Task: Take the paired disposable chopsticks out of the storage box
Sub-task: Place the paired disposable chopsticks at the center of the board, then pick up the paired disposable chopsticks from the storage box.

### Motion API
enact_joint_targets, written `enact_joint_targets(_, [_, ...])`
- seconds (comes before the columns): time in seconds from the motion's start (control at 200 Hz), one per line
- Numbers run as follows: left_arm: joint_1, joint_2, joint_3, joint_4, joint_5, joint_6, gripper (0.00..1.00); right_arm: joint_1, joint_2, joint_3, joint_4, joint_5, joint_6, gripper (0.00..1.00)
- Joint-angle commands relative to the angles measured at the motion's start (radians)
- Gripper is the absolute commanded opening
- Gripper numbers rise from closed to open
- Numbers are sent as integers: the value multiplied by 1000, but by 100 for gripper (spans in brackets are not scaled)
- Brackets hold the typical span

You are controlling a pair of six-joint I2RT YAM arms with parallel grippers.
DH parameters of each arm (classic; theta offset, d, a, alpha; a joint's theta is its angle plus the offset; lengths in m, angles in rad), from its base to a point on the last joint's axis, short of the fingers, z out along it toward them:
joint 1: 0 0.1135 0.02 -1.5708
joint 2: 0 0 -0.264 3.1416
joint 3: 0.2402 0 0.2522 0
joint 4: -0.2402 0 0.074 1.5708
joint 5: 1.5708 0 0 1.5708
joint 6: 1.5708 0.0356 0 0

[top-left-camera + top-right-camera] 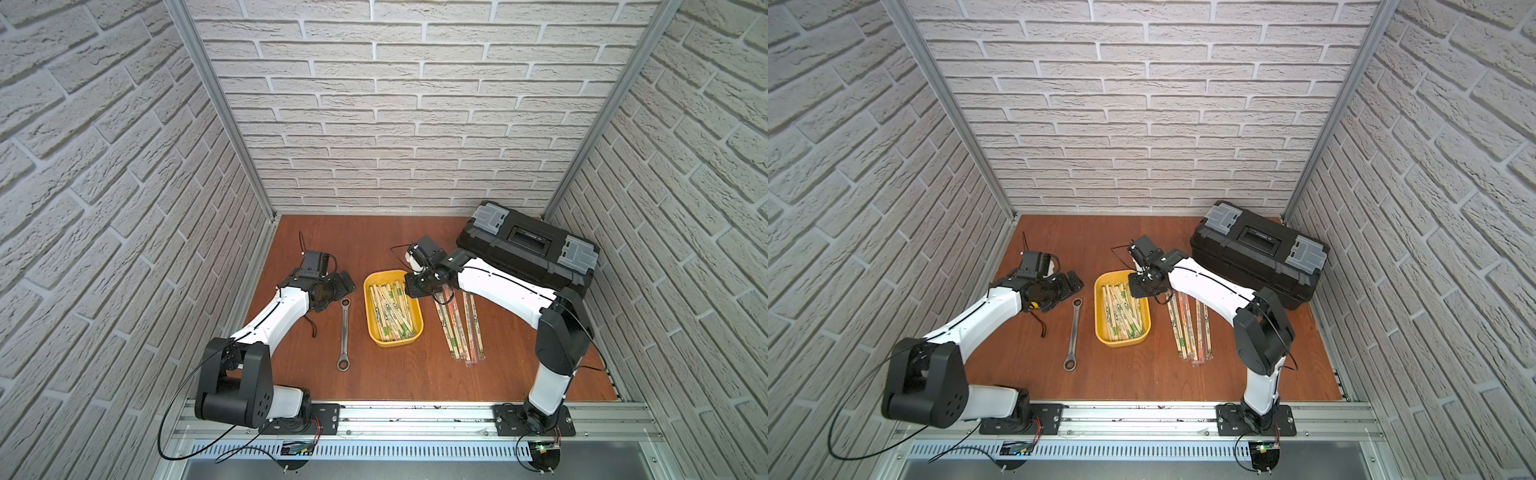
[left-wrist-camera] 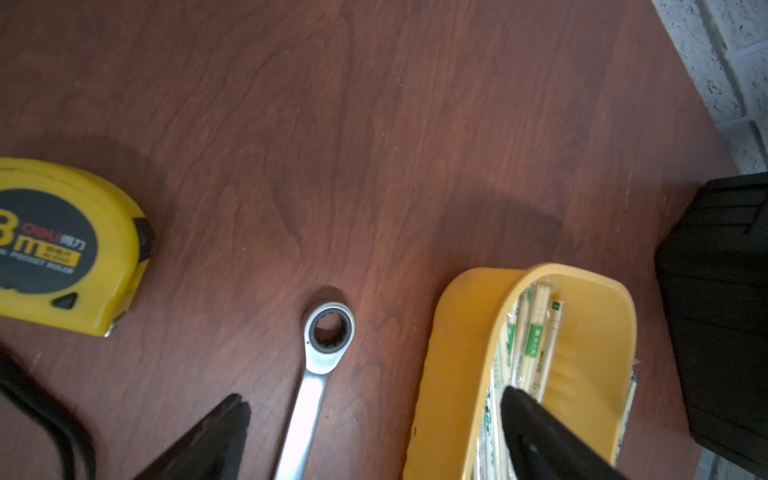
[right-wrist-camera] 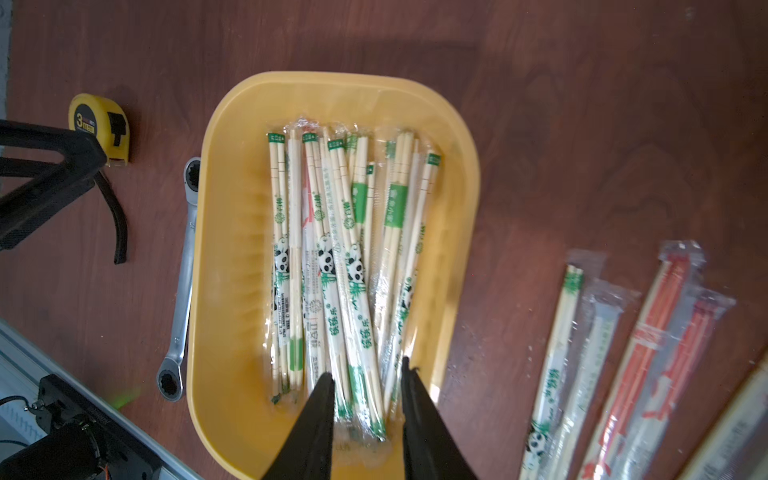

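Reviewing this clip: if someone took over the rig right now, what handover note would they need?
Left end effector: open, empty, hovering by the wrench.
Right end effector: open part-way over the far end of the storage box, fingers well above the sleeves; no grip seen.
Things: a pile of chopstick pairs lies in the storage box; several removed pairs lie on the table to its right.
Done: those few pairs are out.
Left: empty the pile from the box.

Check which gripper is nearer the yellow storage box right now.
Right. The right gripper hangs over the far end of the storage box, jaws apart above the chopsticks. The left gripper sits off the box, open, by the head of the wrench.
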Motion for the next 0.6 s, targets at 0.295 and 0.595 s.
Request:
enact_joint_targets(0.295, [15, -47, -27, 21, 3, -4, 98, 41, 207, 125, -34, -20, -38, 29])
enact_joint_targets(0.595, [15, -51, -28, 25, 7, -4, 98, 38, 254, 130, -32, -1, -46, 29])
